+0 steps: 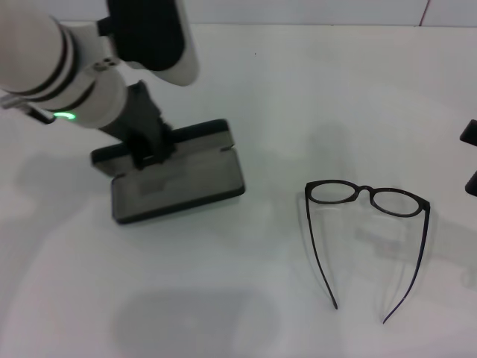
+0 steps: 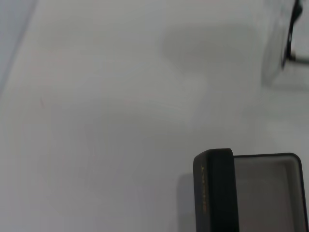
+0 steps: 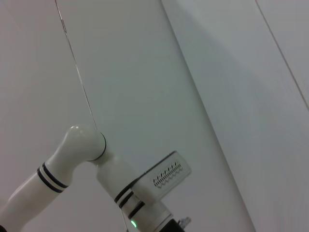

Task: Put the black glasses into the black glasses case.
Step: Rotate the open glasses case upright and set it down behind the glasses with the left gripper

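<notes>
Nearest the robot, on the white table (image 1: pixel 246 89), lie the black glasses (image 1: pixel 367 198), unfolded, lenses away from the body and the two slim temple arms trailing back toward it, tips apart; they sit on the right half of the surface, well apart from the case. The frame is thin with clear oval lenses, so it offers little to pinch, and a grasp by one temple could, I judge, let it swing or slip. Farther off to the left is the black glasses case (image 1: pixel 179 186), open, grey lining up, its lid raised at the far edge. The left gripper (image 1: pixel 151 154) is at that lid edge, fingers apparently pressed around or against it; whether it is truly clenched I cannot tell. If it does have hold and lets go, the case might drop. The right gripper (image 1: pixel 471 158) shows only as a dark sliver at the right edge, its jaws open.
</notes>
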Controlling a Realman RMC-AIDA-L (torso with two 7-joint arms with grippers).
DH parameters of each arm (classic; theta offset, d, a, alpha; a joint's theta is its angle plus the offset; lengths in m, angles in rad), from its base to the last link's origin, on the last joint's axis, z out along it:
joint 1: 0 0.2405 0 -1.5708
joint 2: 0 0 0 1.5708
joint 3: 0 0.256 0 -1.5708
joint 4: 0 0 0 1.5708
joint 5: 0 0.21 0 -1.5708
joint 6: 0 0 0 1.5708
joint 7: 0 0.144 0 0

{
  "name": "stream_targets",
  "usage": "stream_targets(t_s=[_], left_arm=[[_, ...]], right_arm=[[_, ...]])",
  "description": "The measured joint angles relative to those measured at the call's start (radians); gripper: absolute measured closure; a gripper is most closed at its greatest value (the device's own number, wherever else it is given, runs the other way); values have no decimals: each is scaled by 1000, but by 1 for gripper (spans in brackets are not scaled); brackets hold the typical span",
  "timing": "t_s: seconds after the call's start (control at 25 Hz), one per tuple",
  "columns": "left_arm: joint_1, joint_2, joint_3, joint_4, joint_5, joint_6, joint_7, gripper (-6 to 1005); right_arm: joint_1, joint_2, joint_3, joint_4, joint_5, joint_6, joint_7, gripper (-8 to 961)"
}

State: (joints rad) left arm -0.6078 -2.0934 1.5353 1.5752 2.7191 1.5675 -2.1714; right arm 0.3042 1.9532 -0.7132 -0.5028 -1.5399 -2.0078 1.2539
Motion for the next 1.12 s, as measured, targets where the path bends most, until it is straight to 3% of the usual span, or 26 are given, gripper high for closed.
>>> stream_targets(t_s=[0.2, 0.48, 0.72, 1.12], left_arm=[[7, 0, 129, 0, 16, -166, -4, 775], [-26, -1, 299, -109, 60, -399, -1, 750], [-91, -6, 346, -212, 51, -449, -5, 729], [-102, -9, 391, -255, 59, -496, -34, 694]], right_arm=[[-20, 4, 0, 0, 0, -16, -3, 95], [-34, 7, -22, 0, -44, -110, -45, 95], [-42, 9, -18, 11, -60, -128, -56, 95], [-47, 10, -12, 13, -54, -119, -57, 96]])
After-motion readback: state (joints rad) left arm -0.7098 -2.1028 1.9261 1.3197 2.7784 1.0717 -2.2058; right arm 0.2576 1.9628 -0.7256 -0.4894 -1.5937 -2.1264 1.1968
